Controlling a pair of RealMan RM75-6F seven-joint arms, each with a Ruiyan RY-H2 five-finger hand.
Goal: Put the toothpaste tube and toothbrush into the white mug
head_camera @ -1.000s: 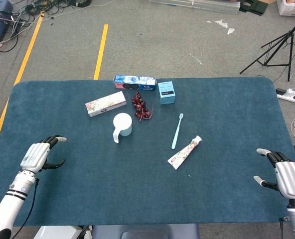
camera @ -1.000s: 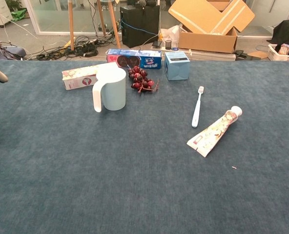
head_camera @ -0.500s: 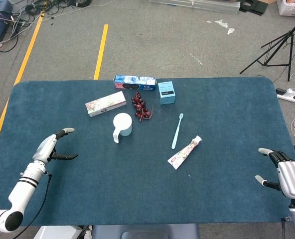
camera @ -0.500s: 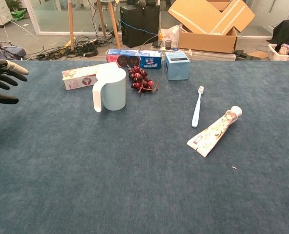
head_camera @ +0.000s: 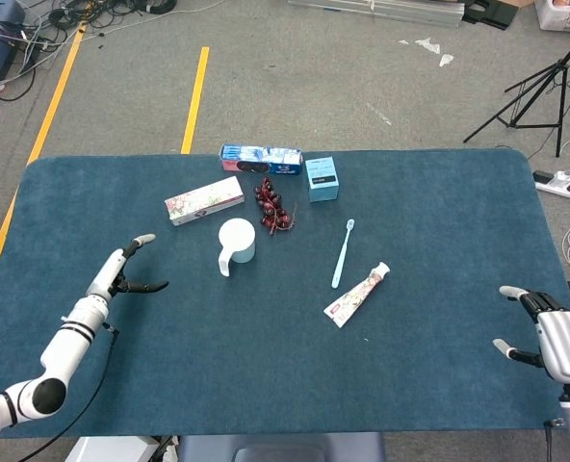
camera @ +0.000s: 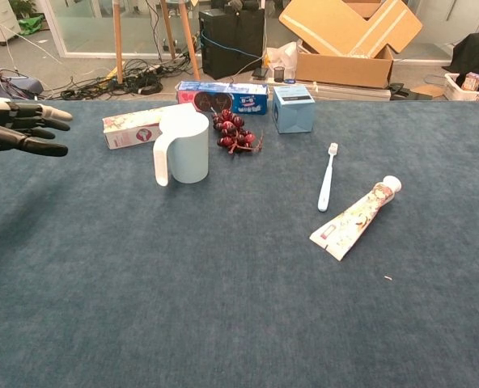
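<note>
left hand (head_camera: 121, 271): pale grey back, black fingers, one light tip
left arm (head_camera: 44, 356): white segments, black bands at wrist, grey round joint, thin black cable alongside
right hand (head_camera: 551, 339): silver-grey shell, black fingers, pale tips

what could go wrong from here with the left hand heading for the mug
The left hand is open, fingers spread toward the white mug, whose handle faces that side; a clumsy approach might tip it. The grapes and floral box sit close behind, so a shove could push the mug into them. The toothbrush lies flat, likely awkward to pinch.
</note>
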